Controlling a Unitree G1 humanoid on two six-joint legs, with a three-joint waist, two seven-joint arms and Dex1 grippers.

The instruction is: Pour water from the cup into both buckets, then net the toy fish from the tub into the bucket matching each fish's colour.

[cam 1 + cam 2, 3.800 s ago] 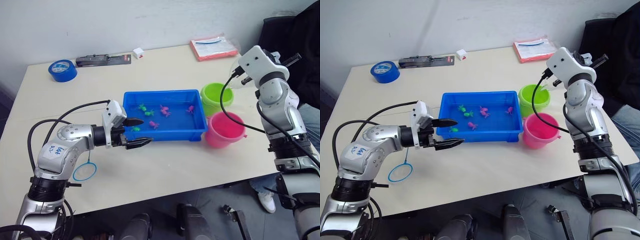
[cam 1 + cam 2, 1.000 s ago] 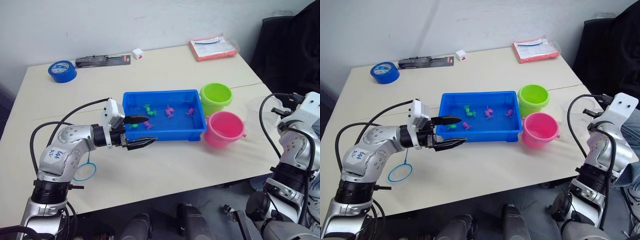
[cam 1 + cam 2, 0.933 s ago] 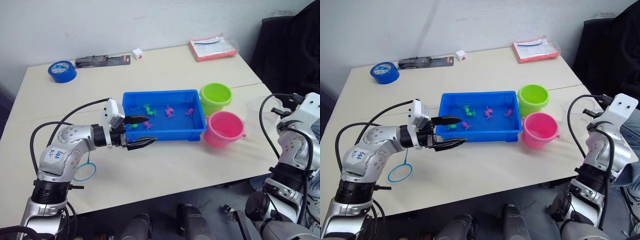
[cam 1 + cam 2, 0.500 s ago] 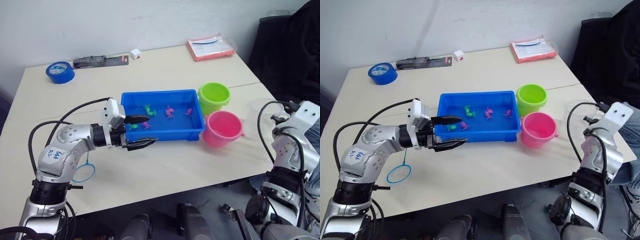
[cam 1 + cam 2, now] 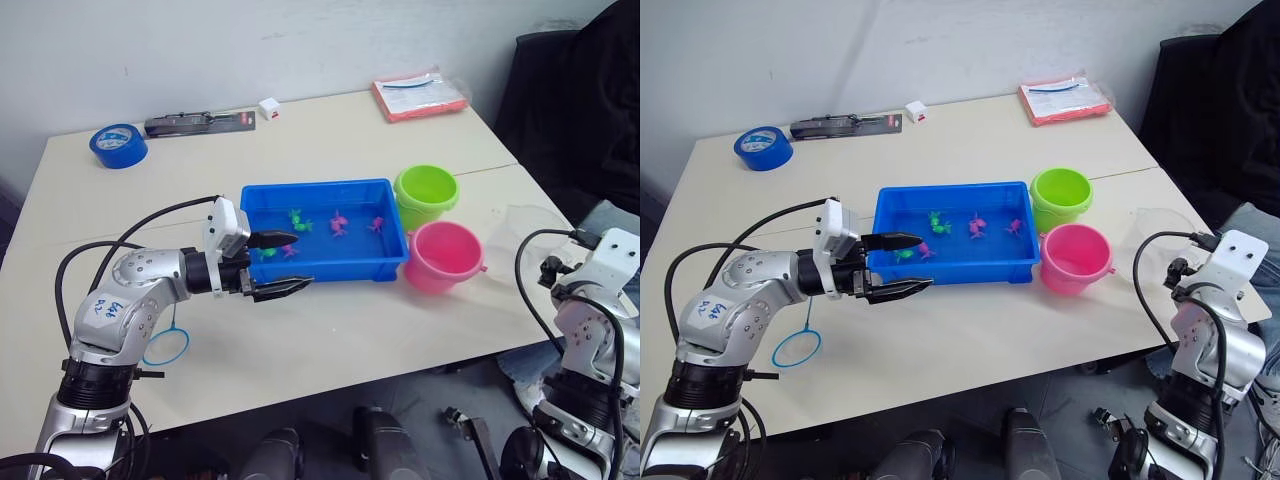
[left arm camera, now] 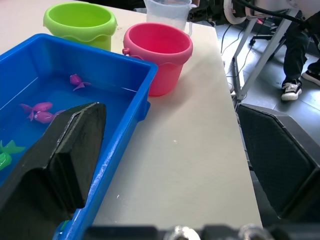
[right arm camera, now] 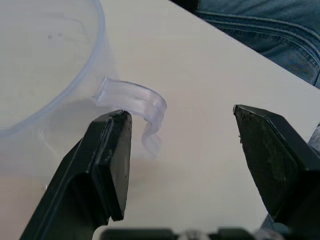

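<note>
The net (image 5: 168, 345) lay on the table in front of the tub's (image 5: 330, 262) left corner, just by the left gripper (image 5: 278, 265), which gaped empty; the right gripper (image 7: 185, 150) stood open beside the cup (image 5: 1163, 238).

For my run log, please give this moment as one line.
stage: cup set down | right gripper: open, off handle | left gripper: open by tub | net: on table

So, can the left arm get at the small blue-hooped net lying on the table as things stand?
Probably yes. The small blue-hooped net lies on bare table beside the left arm, nothing on it. The left gripper is open and empty, but it points at the blue plastic tub, so it must swing back.
</note>
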